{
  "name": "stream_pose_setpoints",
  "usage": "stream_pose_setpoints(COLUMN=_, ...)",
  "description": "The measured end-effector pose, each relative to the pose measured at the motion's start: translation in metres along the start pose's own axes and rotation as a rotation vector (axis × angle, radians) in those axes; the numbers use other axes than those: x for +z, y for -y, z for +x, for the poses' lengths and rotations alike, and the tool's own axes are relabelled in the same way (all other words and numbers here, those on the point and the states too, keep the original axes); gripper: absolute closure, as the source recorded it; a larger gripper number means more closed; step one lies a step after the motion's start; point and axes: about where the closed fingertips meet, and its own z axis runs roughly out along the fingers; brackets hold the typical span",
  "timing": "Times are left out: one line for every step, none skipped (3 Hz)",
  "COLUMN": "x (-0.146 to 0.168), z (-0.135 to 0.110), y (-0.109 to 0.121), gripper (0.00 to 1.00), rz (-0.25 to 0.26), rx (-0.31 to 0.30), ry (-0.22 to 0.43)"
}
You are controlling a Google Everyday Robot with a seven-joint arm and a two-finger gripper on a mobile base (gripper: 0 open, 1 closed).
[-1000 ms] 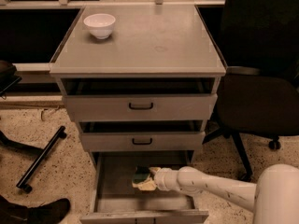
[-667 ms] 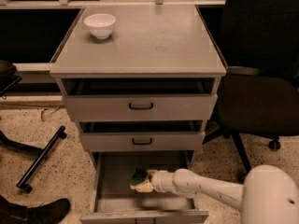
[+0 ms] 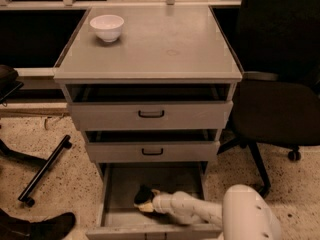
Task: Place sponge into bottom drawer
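Down inside the bottom drawer [image 3: 167, 180] with the gripper [image 3: 144, 199], reaching in from the right at the end of a white arm [image 3: 186, 210], low over the front left part of the tray. Seems clamped on the sponge [image 3: 147, 207], though hard to be sure with the dark sponge in the drawer's shade; plainly seen only as a dark green lump between the pale fingers. Well within the drawer walls, so by the look of it little left beyond letting go and drawing out. Best treated as light, soft and springy: squashes under a pinch, swells back on release, and may cling to a pad or tip over when freed. Neither fragile nor slippery, given the rough top, so safe to drop from close above the floor. Best taken across the narrow width, through the foam and near the middle, with no more squeeze than needed. Further out, directly above, the middle drawer [image 3: 190, 152] and the top drawer [image 3: 200, 115], each standing a little forward and overhanging the way out, so worth withdrawing low and forward before rising. Higher again, on the cabinet top [image 3: 165, 49], a white bowl [image 3: 106, 27] at the back left corner, well apart from the work. Off to the right of the cabinet, a black chair [image 3: 280, 109].
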Motion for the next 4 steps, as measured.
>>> stream_pose_setpoints(x=-0.0023, z=-0.0023, y=-0.0006, gripper=1.0, rz=0.0, rx=0.0, ry=0.0)
stream_pose_setpoints(x=-0.0023, z=-0.0024, y=-0.0007, gripper=0.84, rz=0.0, rx=0.0, ry=0.0)
stream_pose_setpoints(x=-0.0023, z=-0.0024, y=-0.0007, gripper=0.6, rz=0.0, rx=0.0, ry=0.0)
stream_pose_setpoints(x=-0.0023, z=-0.0024, y=-0.0008, gripper=0.37, rz=0.0, rx=0.0, ry=0.0)
